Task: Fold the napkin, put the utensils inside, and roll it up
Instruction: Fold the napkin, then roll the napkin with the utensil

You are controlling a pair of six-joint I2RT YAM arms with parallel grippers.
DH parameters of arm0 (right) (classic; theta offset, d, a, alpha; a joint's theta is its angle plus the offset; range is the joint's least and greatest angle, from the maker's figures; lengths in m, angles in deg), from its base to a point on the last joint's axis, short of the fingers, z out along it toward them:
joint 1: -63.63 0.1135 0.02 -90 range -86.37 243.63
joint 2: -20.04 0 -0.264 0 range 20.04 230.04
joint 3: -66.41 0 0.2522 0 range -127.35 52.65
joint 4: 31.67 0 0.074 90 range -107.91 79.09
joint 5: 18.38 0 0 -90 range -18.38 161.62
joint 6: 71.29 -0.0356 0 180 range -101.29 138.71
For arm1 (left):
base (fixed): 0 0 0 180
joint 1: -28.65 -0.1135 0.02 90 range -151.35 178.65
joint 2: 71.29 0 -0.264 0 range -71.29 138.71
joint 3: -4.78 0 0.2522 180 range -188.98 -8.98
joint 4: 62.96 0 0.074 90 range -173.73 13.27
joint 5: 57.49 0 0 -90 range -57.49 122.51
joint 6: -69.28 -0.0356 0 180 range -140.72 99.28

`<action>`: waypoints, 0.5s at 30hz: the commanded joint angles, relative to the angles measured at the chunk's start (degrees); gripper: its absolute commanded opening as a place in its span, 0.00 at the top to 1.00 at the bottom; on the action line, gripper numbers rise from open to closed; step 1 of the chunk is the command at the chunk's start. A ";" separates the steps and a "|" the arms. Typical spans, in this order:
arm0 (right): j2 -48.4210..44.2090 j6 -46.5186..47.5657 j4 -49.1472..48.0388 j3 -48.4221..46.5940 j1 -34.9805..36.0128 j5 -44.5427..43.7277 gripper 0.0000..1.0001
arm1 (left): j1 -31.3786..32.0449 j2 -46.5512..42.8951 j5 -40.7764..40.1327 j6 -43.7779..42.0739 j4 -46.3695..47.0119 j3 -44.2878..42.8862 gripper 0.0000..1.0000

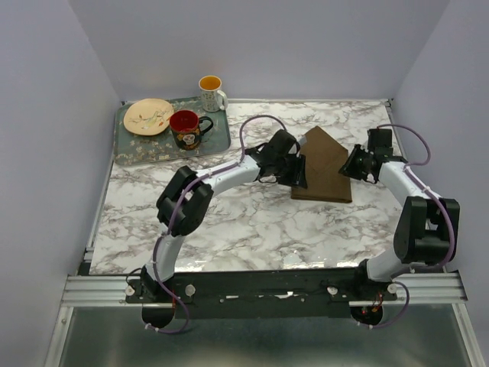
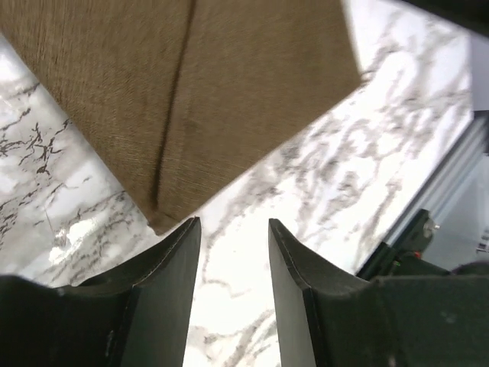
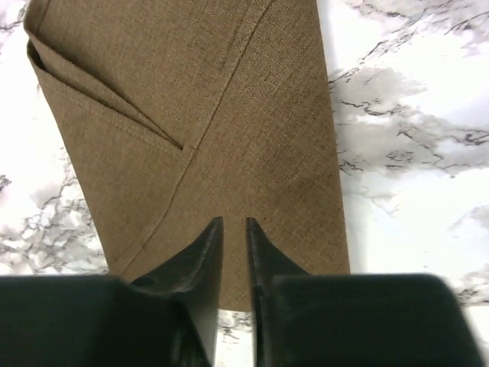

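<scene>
On the white marbled tabletop [image 1: 252,222], the soft, limp dark brown cloth napkin [image 1: 328,164] probably suits corner pinches. The left gripper [image 2: 232,225] has its jaws apart and empty. The right gripper [image 3: 234,222] has jaws nearly meeting, hold unclear.

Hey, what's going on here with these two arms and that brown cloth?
Two robot arms are working on a folded brown napkin lying on the marble table. The left tool sits just off one corner, jaws apart and empty. The right tool hangs over the napkin's right-hand edge, jaws only narrowly apart, nothing visibly pinched. No spoon is in view.
</scene>
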 commanded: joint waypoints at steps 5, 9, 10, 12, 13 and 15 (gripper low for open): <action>2.34 1.21 2.84 -0.66 4.11 -0.05 0.92 | -0.12 -16.67 0.25 -1.36 1.91 7.54 0.48; 3.91 2.26 3.46 0.39 4.21 -1.63 0.98 | -0.38 -22.99 0.43 -0.83 3.32 14.56 0.47; 4.27 2.35 3.72 0.13 4.21 -1.98 0.99 | -0.47 -23.97 0.43 -0.66 3.67 15.72 0.47; 5.67 2.88 4.60 -0.39 5.35 -2.16 0.99 | -0.56 -26.77 0.08 -0.66 3.94 18.09 0.47; 6.11 3.06 4.86 -0.74 5.35 -2.25 0.99 | -0.64 -27.66 -0.01 -0.74 3.94 18.80 0.46; 6.82 3.06 5.92 -1.28 5.35 -3.38 0.99 | -0.64 -29.59 -0.10 -0.83 4.11 20.29 0.46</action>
